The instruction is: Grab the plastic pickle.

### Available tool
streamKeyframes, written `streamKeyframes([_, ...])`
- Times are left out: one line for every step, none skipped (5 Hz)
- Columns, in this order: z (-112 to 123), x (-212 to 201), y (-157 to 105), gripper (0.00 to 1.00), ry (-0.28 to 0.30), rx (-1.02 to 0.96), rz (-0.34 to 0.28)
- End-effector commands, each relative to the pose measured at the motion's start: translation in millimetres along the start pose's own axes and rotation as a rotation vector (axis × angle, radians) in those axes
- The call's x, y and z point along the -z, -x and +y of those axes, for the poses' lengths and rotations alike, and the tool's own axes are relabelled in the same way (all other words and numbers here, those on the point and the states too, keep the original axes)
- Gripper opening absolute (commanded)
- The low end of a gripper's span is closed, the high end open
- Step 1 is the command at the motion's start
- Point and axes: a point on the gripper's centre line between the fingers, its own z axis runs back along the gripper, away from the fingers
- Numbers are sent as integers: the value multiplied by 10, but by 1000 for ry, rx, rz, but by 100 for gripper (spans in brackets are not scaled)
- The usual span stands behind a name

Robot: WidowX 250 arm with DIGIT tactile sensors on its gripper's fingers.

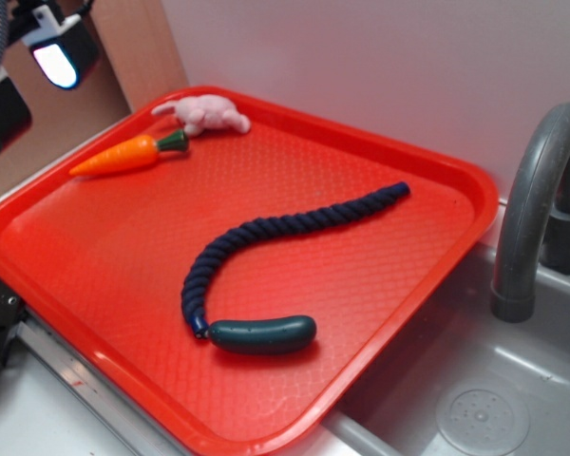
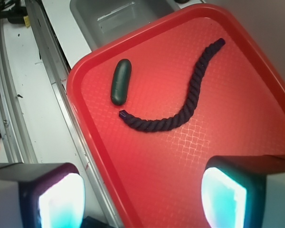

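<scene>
A grey sink bench (image 1: 513, 399) carries a textured red plastic tray (image 1: 95, 275). The end effector (image 2: 142, 190) hangs well above it, pads (image 2: 61, 199) spread wide, nothing between them. Further out, the glossy dark teal-green plastic pickle (image 2: 121, 81) lies near the tray's sink-side edge, right by the tip of a dark-blue twisted rope (image 2: 180, 95). An orange toy carrot (image 1: 128, 154) sits well apart.

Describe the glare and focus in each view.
Exterior view: soft highlights streak the plastic pickle and red tray; the gripper sits blurred at the corner. Wrist view: the fingers are out of focus with glowing pads; a bright patch washes the tray's centre.
</scene>
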Motion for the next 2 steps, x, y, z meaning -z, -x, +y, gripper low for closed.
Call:
streamKeyframes([-68, 258, -200, 100, 45, 91, 15])
streamKeyframes([-154, 591, -360, 100, 101, 175, 52])
